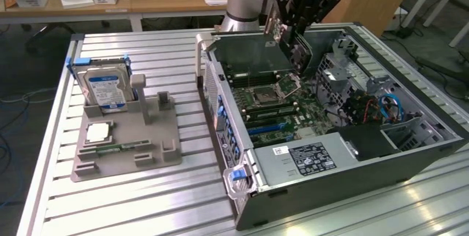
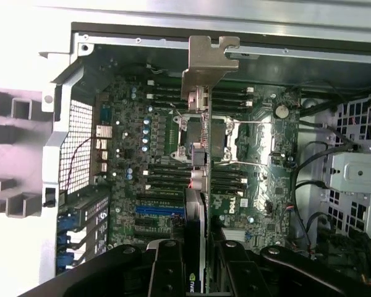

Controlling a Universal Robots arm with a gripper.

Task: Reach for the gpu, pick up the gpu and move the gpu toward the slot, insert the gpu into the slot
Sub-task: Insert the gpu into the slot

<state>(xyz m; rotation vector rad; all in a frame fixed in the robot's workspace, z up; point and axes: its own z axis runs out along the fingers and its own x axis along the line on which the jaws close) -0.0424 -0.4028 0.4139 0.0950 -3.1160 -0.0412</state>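
Gpu [image 2: 200, 161] (edge-on) hangs clamped in the fingers [image 2: 167, 272] above the motherboard [image 2: 127, 161].

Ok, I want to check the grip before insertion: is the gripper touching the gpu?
Touching. The wrist view shows the gripper pinching the edge-on gpu between its fingers, with no gap on either side.

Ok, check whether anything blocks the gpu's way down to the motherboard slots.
Nothing visible does. The gripper holds the gpu on edge above the open case, with only air between it and the motherboard. The black cables lie aside by the drive cage, clear of the blue slot.
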